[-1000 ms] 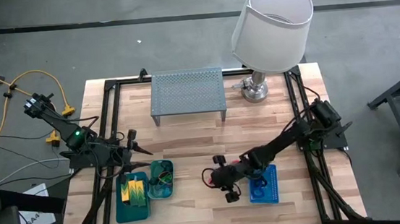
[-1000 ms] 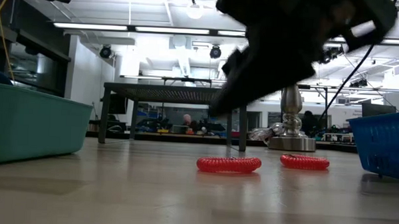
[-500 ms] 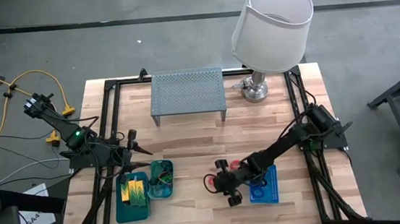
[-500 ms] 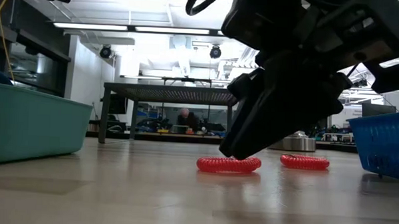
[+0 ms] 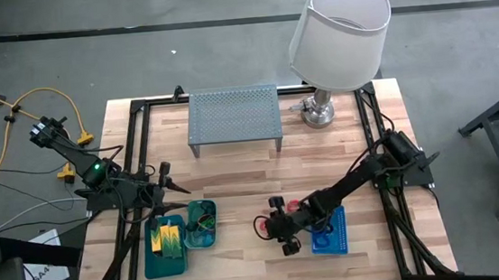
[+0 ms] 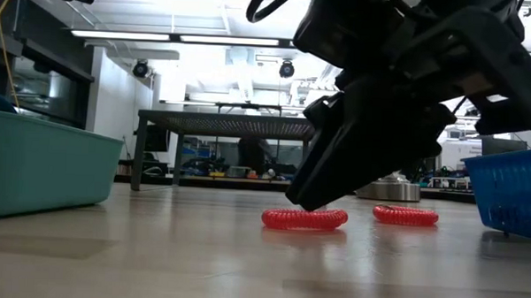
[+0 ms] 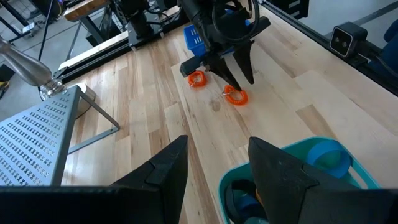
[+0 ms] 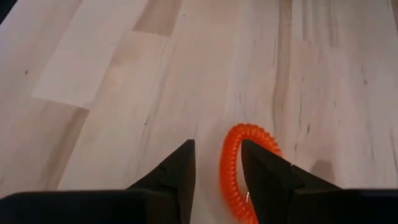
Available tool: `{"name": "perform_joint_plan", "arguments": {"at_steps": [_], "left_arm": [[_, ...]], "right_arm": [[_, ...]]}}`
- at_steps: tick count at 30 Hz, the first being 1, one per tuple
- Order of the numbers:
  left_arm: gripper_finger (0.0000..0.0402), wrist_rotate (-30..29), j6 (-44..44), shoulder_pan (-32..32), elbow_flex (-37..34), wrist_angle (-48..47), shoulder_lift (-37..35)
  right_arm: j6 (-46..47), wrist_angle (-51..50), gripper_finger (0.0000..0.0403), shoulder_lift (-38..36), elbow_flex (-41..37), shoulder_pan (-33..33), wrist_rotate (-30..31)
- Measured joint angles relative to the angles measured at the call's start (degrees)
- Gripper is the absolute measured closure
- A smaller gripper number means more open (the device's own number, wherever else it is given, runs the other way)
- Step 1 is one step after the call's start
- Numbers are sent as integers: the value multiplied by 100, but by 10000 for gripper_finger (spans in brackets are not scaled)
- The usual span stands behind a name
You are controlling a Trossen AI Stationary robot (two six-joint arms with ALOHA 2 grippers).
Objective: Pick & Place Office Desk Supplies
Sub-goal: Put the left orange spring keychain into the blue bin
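Right gripper (image 6: 312,204) low over a red band loop (image 6: 305,218), left gripper (image 5: 165,185) parked.

We see the right fingers (image 8: 177,177) apart, straddling one side of the loop on the wooden table (image 5: 234,173), nothing gripped. A second red loop (image 6: 406,215) lies just beside it, near the blue mesh basket (image 5: 330,234). Left jaws stand open and empty above the teal trays (image 5: 167,256) (yellow-green blocks (image 5: 167,238) in the larger one, band loops in the smaller).

Two band loops (image 7: 236,96) are lying beside the mesh basket (image 5: 328,232), between it and the trays (image 5: 166,247); the riser shelf (image 5: 234,116) is standing behind.
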Motion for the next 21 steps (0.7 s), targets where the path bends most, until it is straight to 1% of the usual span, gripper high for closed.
{"name": "perform_joint_plan", "arguments": {"at_steps": [9, 14, 21], "left_arm": [[240, 0, 0, -1, 0, 0, 0], [240, -1, 0, -1, 0, 0, 0], [240, -2, 0, -1, 0, 0, 0]], "right_arm": [[76, -279, 286, 2, 2, 0, 2], [79, -451, 284, 2, 2, -6, 146], [83, -618, 288, 2, 2, -50, 100]]}}
